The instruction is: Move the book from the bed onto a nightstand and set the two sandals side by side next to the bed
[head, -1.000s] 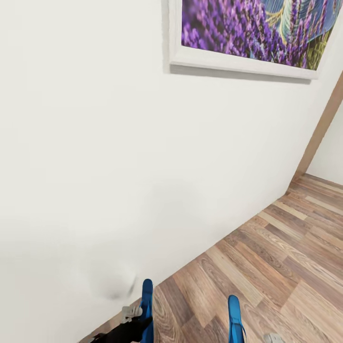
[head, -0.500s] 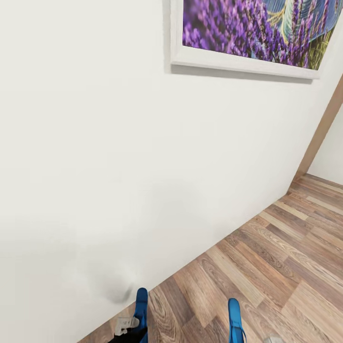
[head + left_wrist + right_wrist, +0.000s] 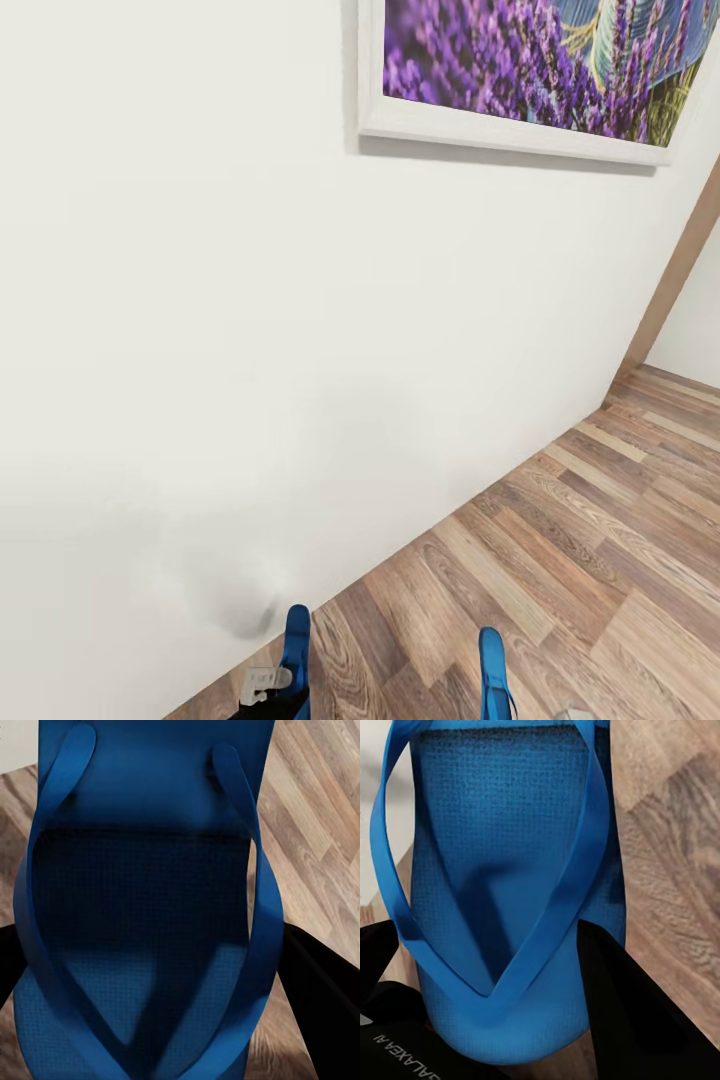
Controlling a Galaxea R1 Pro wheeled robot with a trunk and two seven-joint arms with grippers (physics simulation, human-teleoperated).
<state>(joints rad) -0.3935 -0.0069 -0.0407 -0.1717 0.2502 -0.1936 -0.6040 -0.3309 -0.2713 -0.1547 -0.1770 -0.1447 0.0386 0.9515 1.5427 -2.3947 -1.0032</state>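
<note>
a: what is the robot looking at?

b: it is facing a plain white wall (image 3: 230, 330), very close. a picture of purple flowers (image 3: 530, 70) in a white frame is hanging up high on the right. brown plank floor (image 3: 560, 570) is running along the right and the near side. a tan wood strip (image 3: 675, 275) is standing in the far right corner.

a: where are the sandals?

b: both are up off the floor, one in each gripper. the left sandal (image 3: 297, 650) is sticking up on its edge at the near left, just beside the wall. the right sandal (image 3: 492, 672) is sticking up the same way, a bit to the right of it, over the floor. they are apart, not touching.

a: what is the left gripper doing?

b: the left gripper (image 3: 154, 1020) is pinching the left sandal. in the left wrist view a black finger (image 3: 322, 1012) is sitting at each side of the blue sole, with the blue straps (image 3: 259, 907) crossing in front.

a: and the right one?

b: the right gripper (image 3: 491, 1020) is squeezing the right sandal the same way. in the right wrist view its black fingers (image 3: 637, 1005) are pressing on both sides of the sole, near where the straps meet.
</note>
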